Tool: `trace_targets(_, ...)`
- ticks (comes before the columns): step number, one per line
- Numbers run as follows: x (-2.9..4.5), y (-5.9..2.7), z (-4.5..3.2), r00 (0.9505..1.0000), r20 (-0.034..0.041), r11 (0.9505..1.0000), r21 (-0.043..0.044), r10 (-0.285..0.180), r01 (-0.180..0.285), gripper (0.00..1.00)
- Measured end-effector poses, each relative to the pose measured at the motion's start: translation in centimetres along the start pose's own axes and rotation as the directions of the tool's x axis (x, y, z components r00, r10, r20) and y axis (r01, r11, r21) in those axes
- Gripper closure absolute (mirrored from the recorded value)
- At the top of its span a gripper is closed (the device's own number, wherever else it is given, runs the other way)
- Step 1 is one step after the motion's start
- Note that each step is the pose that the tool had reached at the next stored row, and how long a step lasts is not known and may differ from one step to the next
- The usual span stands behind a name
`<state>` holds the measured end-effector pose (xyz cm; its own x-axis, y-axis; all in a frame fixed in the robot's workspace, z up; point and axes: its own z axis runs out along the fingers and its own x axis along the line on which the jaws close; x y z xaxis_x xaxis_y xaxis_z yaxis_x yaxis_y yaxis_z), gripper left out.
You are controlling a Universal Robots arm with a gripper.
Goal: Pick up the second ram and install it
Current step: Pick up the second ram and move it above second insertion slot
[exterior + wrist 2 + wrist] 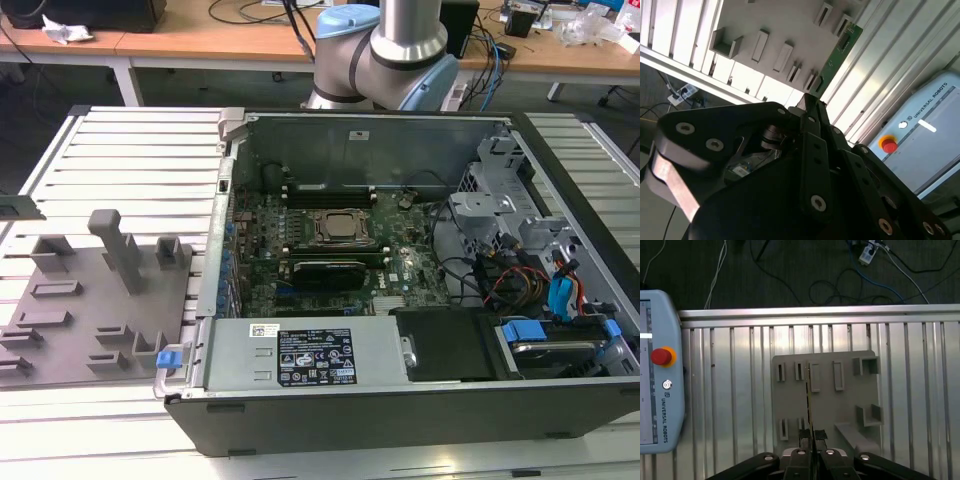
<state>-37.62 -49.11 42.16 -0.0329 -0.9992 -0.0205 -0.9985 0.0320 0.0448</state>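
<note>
The second ram (836, 56) is a thin green board, and my gripper (812, 103) is shut on its lower end. It hangs above the grey tray (790, 20) with its free end pointing away from the fingers. In the first wrist view the second ram (810, 400) shows edge-on as a thin line rising from my gripper (812, 436) over the tray (845, 407). In the exterior view the grey tray (60, 300) lies at the left of the open computer case (400, 400). Inside the case, long black memory slots (325, 197) run along both sides of the CPU socket (335, 226).
The tray and case rest on a ribbed aluminium table (140, 150). A teach pendant with a red button (661, 356) lies beside the tray. Cables and blue drive clips (520, 330) crowd the case at the exterior view's right. The arm's base (385, 60) stands behind the case.
</note>
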Motion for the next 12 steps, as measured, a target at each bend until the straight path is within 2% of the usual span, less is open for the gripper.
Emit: trace_targets(12,-0.04,0.07,-1.90,1.0000,-0.0001,1.0000,-0.0001,0.000,0.000,0.87)
